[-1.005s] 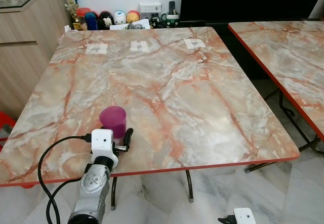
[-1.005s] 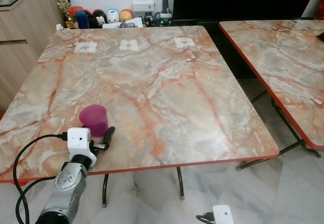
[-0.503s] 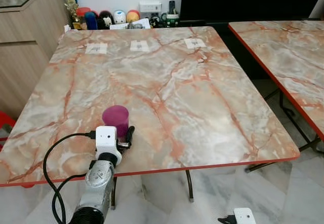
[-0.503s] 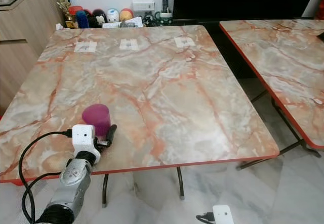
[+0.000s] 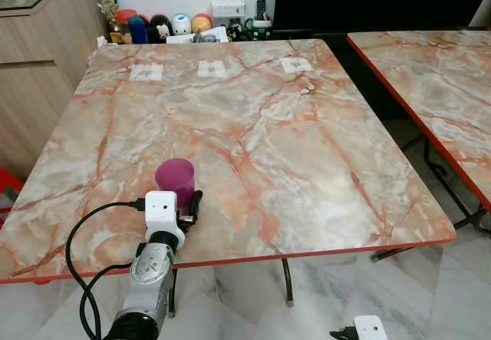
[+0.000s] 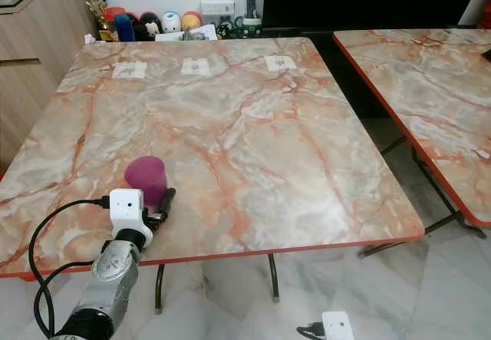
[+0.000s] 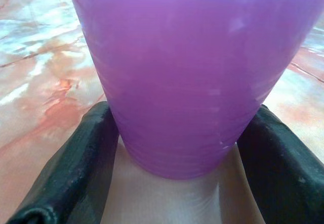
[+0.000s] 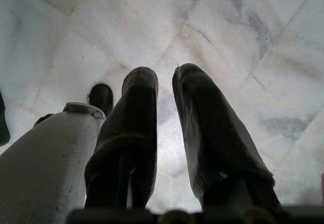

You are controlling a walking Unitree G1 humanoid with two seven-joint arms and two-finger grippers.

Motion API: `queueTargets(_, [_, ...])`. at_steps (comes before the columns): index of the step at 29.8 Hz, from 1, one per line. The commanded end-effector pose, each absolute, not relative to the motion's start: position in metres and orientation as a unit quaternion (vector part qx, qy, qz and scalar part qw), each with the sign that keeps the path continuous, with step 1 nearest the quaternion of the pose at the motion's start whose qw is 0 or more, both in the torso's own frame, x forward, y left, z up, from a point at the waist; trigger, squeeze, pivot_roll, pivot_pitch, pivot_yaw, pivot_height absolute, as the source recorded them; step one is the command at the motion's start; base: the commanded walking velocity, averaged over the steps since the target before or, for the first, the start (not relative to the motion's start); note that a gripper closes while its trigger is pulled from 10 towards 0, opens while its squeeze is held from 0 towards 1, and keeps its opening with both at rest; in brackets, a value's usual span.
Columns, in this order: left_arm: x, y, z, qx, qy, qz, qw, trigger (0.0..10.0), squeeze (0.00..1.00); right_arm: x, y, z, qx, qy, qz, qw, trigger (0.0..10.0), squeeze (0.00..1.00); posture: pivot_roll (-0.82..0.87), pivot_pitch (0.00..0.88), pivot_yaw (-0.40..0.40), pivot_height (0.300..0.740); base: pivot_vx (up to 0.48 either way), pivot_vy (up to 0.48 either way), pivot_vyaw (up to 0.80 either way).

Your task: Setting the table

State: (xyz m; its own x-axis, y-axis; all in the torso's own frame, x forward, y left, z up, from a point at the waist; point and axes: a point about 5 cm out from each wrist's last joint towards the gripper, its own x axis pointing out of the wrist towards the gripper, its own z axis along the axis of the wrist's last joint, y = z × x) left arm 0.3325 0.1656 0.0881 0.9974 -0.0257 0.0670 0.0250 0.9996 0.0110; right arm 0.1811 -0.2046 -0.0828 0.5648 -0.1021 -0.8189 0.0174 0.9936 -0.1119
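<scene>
Left gripper (image 7: pixel 174 148) unmoved around purple cup (image 5: pixel 175 181).

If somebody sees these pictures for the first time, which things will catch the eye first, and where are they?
The purple cup stands upright near the front left edge of the marble-patterned table, with the left gripper around its base, one black finger on each side. A second similar table stands to the right, and the right gripper hangs over the floor.
</scene>
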Motion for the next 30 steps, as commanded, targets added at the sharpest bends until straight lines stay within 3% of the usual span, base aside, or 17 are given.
queueTargets(1, [0.333,0.165,0.086,0.007,-0.03,-0.011,0.999,0.0,0.0,0.176,-0.207,-0.085,-0.052,0.473,-0.034,0.879,10.0,0.0,0.01,0.119,-0.045,0.74,0.0,0.0,0.0])
queueTargets(14, [0.329,0.171,0.105,0.012,-0.087,-0.014,0.996,0.0,0.0,0.176,-0.207,-0.085,-0.052,0.473,-0.035,0.879,10.0,0.0,0.02,0.121,-0.044,0.74,0.0,0.0,0.0])
queueTargets(19, [0.314,0.182,0.106,0.055,-0.098,-0.023,0.993,0.0,0.0,0.176,-0.207,-0.085,-0.051,0.473,-0.035,0.879,10.0,0.0,0.02,0.122,-0.035,0.74,0.0,0.0,0.0])
queueTargets(20, [0.31,0.186,0.104,0.06,-0.095,-0.021,0.993,4.4,0.0,0.175,-0.207,-0.085,-0.051,0.473,-0.036,0.879,10.0,0.0,0.02,0.121,-0.034,0.74,0.0,0.0,0.0])
queueTargets(21, [0.304,0.194,0.101,0.07,-0.088,-0.018,0.994,10.0,0.0,0.175,-0.208,-0.085,-0.052,0.474,-0.036,0.878,10.0,0.0,0.02,0.12,-0.035,0.74,0.0,0.0,0.0])
queueTargets(30, [0.291,0.206,0.094,0.045,-0.07,0.011,0.996,10.0,0.0,0.175,-0.208,-0.085,-0.054,0.475,-0.032,0.878,10.0,0.0,0.03,0.107,-0.034,0.74,0.0,0.0,0.0])
